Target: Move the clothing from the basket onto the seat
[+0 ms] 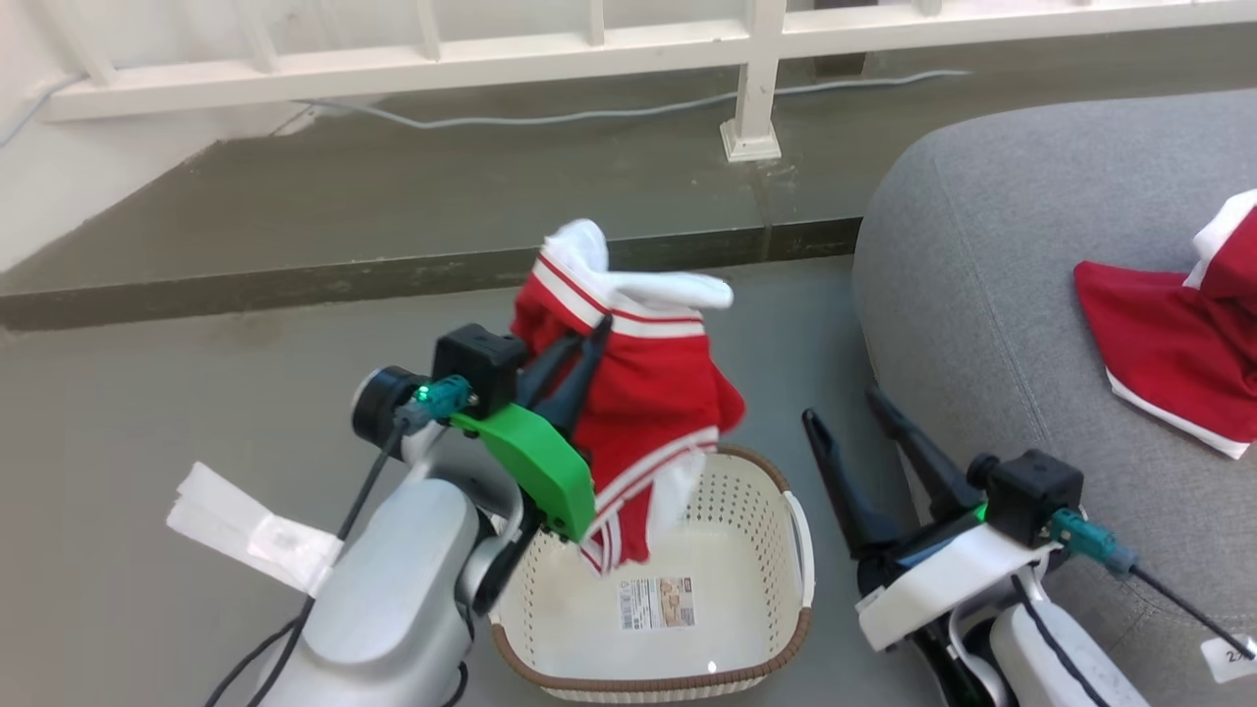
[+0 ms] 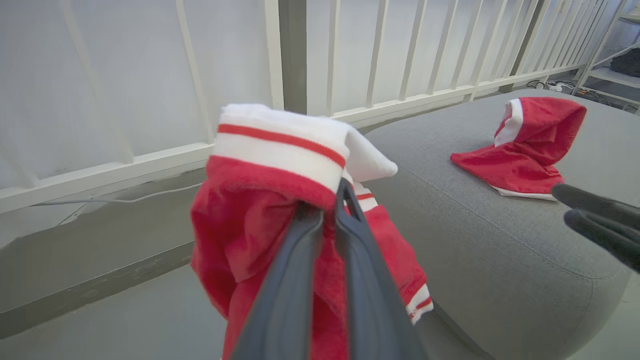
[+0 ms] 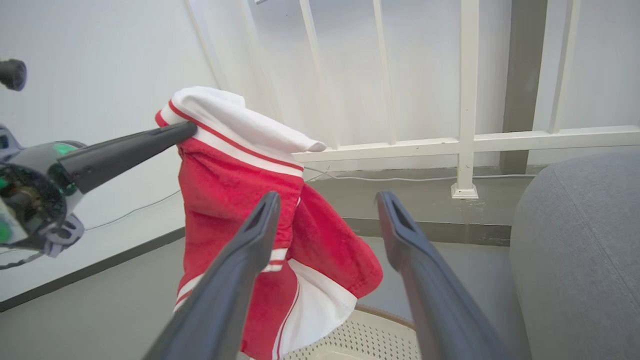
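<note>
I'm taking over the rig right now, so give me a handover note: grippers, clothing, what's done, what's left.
Left gripper: shut on a red garment, which hangs above the basket.
Right gripper: open, holding nothing, between basket and seat.
Done: another red garment lies on the seat.
Left: pass the held garment to the right gripper, then get it onto the seat. No other clothing shows in the basket's visible part.

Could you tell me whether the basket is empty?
Empty where visible: the basket shows only its label inside; the left gripper holds a red garment above it.
</note>
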Controlling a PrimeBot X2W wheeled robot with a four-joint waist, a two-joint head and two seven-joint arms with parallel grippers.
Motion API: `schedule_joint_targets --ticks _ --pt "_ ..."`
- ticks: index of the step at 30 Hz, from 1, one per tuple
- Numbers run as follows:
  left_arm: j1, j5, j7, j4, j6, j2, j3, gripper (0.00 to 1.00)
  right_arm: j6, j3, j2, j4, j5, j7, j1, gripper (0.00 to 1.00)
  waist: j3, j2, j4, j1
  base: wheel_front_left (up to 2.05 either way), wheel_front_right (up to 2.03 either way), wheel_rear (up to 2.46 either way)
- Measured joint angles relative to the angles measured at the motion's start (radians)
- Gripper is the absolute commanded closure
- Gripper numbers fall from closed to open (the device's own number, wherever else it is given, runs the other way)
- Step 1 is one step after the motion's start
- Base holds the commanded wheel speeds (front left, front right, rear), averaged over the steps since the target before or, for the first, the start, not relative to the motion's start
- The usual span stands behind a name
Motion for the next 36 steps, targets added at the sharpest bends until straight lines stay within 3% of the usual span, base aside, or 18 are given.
schedule_joint_targets --ticks 19,29,30,31,32,36 --pt "0.071 -0.053 0.121 -0.190 -0.002 0.005 -0.140 1.00 0.000 0.164 0.007 0.001 0.004 0.036 0.004 0.00 -0.044 0.0000 0.040 0.0000 0.00 0.00 0.00" --pt "0.093 -0.063 0.171 -0.273 -0.005 0.011 -0.170 1.00 0.001 0.271 0.016 0.085 -0.002 0.046 -0.112 0.00 -0.053 0.0000 0.077 0.0000 0.00 0.00 0.00" --pt "0.095 -0.063 0.174 -0.281 -0.005 0.011 -0.172 1.00 0.001 0.275 0.019 0.093 0.002 0.047 -0.120 0.44 -0.053 0.0000 0.078 0.0001 0.00 0.00 0.00" --pt "0.098 -0.063 0.176 -0.287 -0.005 0.011 -0.174 1.00 0.001 0.282 0.021 0.104 0.004 0.047 -0.126 0.69 -0.053 0.0000 0.079 0.0000 0.00 0.00 0.00" --pt "0.101 -0.063 0.182 -0.291 -0.005 0.011 -0.178 1.00 0.001 0.289 0.023 0.111 0.008 0.046 -0.132 1.00 -0.052 0.0000 0.080 0.0000 0.00 0.00 0.00" --pt "0.103 -0.063 0.196 -0.310 -0.003 0.012 -0.187 1.00 0.001 0.300 0.026 0.139 0.035 0.046 -0.142 1.00 -0.051 0.0000 0.085 0.0001 0.00 0.00 0.00"
